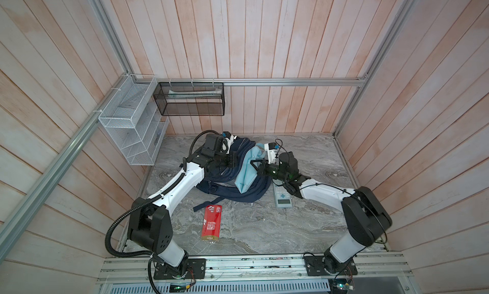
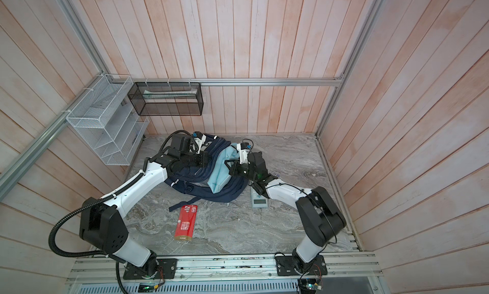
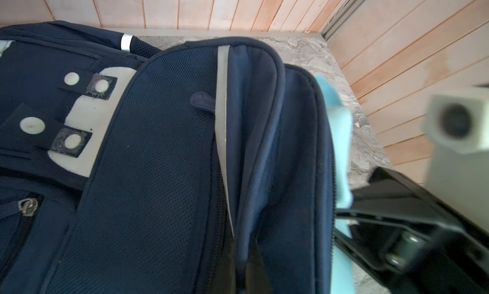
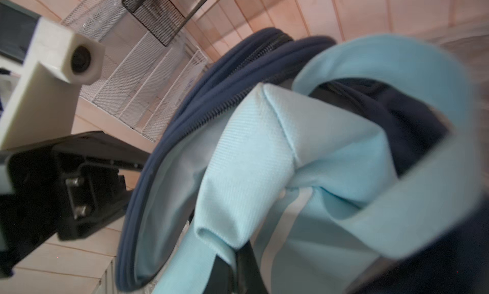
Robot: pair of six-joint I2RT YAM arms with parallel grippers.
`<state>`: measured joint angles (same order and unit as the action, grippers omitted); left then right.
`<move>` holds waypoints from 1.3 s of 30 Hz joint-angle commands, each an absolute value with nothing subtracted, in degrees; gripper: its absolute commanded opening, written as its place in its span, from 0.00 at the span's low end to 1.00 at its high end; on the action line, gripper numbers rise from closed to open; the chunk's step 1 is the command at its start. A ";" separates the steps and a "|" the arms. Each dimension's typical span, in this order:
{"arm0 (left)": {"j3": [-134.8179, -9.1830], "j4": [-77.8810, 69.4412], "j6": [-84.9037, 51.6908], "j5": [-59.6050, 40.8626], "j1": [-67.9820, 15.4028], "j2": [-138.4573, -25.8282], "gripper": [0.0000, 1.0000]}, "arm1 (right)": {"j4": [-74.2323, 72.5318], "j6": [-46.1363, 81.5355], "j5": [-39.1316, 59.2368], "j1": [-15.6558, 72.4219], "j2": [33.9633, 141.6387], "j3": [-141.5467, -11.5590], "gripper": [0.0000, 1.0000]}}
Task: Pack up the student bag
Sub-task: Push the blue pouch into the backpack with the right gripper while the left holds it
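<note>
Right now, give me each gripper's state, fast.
Left gripper: closed, pinching the student bag at its rim.
Right gripper: closed on a fold of the light-blue pouch.

You're looking into a robot test booth: plank walls (image 1: 264,28), aluminium framing (image 1: 291,81), a marbled table (image 1: 264,226), wire rack (image 1: 127,120) hung far left.

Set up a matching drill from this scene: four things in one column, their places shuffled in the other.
1 student bag
2 red packet
3 calculator
4 black mesh basket

A hung on the back wall
B alone on the table, nearest its front edge
C on the table, just right of the student bag
D mid-table, with a light-blue pouch sticking out of it

Pairs: 1-D, 2-B, 3-C, 4-A
</note>
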<state>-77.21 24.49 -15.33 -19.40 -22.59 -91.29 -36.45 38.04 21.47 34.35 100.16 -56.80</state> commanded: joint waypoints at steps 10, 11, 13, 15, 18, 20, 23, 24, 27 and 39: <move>-84.13 16.42 -17.56 -31.09 -21.25 -88.71 0.00 | -51.49 46.74 11.95 40.82 131.39 -83.98 0.00; -83.73 15.95 -18.02 -31.34 -21.19 -88.58 0.00 | -49.35 47.07 11.15 41.10 133.28 -86.27 0.00; -82.20 14.76 -19.07 -30.18 -21.01 -87.89 0.00 | -47.12 48.08 13.09 41.15 137.56 -92.32 0.00; -79.23 12.83 -20.31 -25.63 -20.75 -86.55 0.00 | -47.23 49.97 15.86 41.00 138.91 -93.71 0.14; -74.62 10.74 -21.69 -23.23 -19.76 -85.77 0.00 | -44.15 48.74 17.31 40.70 134.33 -88.68 0.44; -72.67 9.32 -22.39 -24.04 -19.18 -86.16 0.00 | -38.13 45.25 18.11 40.52 129.75 -85.44 0.52; -70.94 7.70 -23.58 -24.31 -18.82 -87.51 0.00 | -34.65 41.20 16.75 40.43 120.65 -75.34 0.59; -70.65 7.56 -23.96 -23.90 -18.73 -87.97 0.00 | -32.23 40.10 15.50 40.31 117.70 -72.40 0.61; -69.92 6.58 -25.10 -23.66 -18.46 -89.24 0.00 | -29.34 39.81 18.92 38.31 111.67 -64.37 0.61; -64.02 6.24 -28.27 -21.97 -18.32 -86.40 0.39 | -12.08 20.59 3.01 39.07 84.34 -41.66 0.78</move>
